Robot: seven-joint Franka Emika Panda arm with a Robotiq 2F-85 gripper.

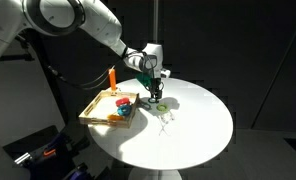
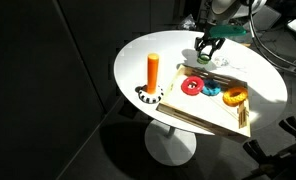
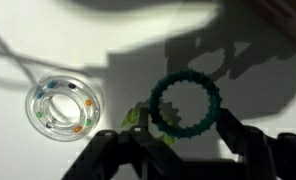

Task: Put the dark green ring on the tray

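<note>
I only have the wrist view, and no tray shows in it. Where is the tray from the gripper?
Observer: The wooden tray sits close beside the gripper on the round white table.
Operator: Anything on it already?
Observer: A red ring, a blue piece and an orange piece lie on it.
Operator: Any obstacle nearby?
Observer: An orange peg stands upright next to the tray, apart from the gripper.
</note>
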